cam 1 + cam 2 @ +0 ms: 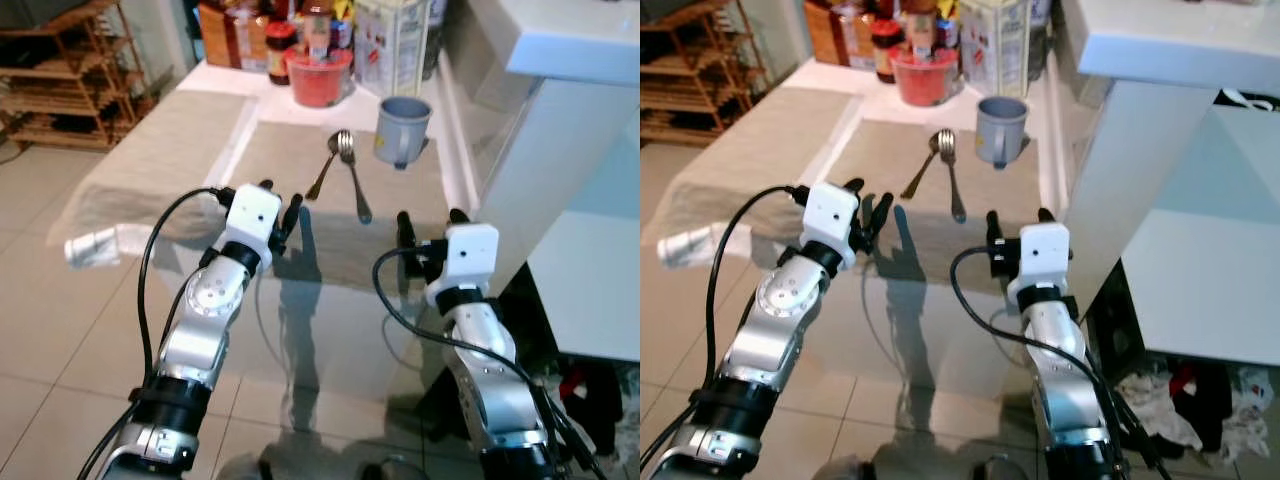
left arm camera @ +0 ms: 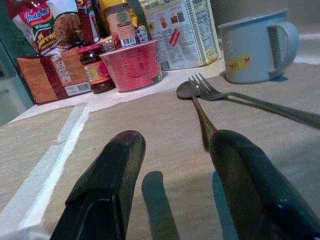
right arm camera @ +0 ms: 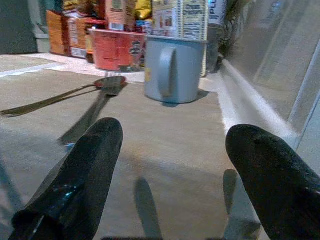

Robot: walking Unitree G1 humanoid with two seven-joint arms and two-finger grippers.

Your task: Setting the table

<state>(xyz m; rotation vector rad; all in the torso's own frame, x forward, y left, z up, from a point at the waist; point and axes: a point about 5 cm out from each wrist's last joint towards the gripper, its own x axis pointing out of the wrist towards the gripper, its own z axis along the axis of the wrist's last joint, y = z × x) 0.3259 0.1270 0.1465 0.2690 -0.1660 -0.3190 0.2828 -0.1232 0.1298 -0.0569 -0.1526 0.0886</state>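
A grey-blue mug (image 1: 402,128) stands on a beige placemat (image 1: 290,160) at the table's far side. A spoon (image 1: 324,170) and a fork (image 1: 353,178) lie on the mat with their heads crossing, just left of the mug. My left gripper (image 1: 280,208) hovers open over the mat's near edge, short of the spoon's handle. My right gripper (image 1: 430,222) is open too, near the mat's right front corner. In the left wrist view the fork (image 2: 235,96) and spoon (image 2: 199,110) lie ahead of the fingers (image 2: 110,185). The right wrist view looks at the mug (image 3: 175,67).
A red bowl (image 1: 320,77), jars and food packets (image 1: 395,40) crowd the table's far end. A second placemat (image 1: 170,140) lies to the left. A white counter (image 1: 570,130) stands close on the right, and a wooden shelf (image 1: 60,80) at far left. Tiled floor lies below.
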